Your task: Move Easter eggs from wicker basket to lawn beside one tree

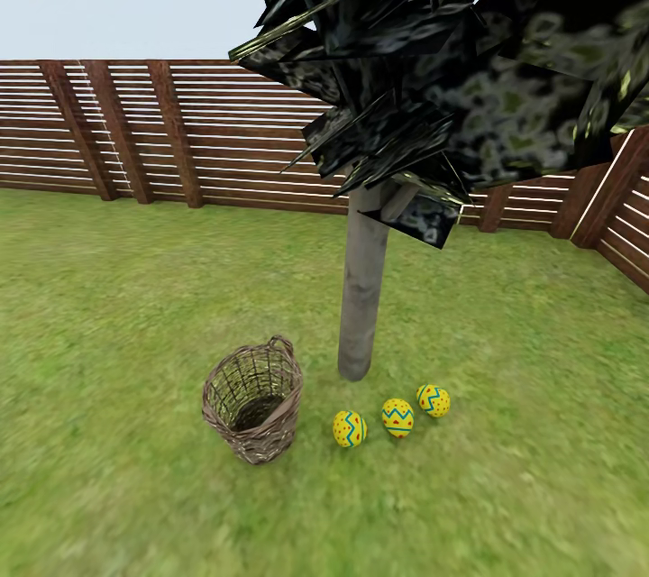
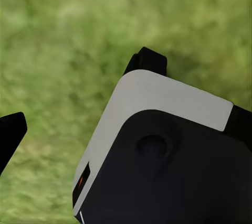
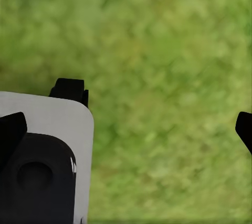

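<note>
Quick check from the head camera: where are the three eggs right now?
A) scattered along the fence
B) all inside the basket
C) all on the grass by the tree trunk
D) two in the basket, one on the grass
C: the three Easter eggs lie in a row on the lawn at the foot of the tree, and the wicker basket beside them looks empty.

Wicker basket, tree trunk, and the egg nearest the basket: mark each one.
wicker basket [image 1: 279, 397], head view, outer woven wall.
tree trunk [image 1: 362, 288], head view, mid-trunk.
egg nearest the basket [image 1: 349, 428], head view, middle of shell.
</note>
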### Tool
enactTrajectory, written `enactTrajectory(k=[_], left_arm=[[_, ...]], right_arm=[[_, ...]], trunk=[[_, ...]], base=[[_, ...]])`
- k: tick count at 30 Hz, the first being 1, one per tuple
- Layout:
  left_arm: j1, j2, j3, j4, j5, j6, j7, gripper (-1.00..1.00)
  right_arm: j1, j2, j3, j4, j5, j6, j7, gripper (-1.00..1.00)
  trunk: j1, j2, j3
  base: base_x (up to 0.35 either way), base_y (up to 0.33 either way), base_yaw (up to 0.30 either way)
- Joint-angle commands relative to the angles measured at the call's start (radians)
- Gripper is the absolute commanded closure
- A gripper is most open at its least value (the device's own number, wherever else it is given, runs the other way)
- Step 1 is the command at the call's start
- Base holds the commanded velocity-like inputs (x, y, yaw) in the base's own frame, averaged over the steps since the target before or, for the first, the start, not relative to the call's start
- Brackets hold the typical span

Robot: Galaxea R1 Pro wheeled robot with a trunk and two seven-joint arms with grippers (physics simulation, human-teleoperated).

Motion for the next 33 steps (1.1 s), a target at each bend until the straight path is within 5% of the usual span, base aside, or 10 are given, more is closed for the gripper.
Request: enactTrajectory(k=[1, 33], left_arm=[[-0.001, 0.001, -0.006, -0.001, 0.006, 0.004, -0.002, -1.00], [-0.001, 0.001, -0.006, -0.001, 0.006, 0.003, -0.002, -1.00]], right_arm=[[-0.001, -0.001, -0.007, 0.004, 0.005, -0.005, -0.001, -1.00], [-0.001, -0.001, -0.007, 0.004, 0.005, -0.005, -0.001, -1.00]], trunk=[[0.000, 0.000, -0.001], [0.000, 0.000, -0.001]], base=[[0.000, 0.000, 0.000], [0.000, 0.000, 0.000]])
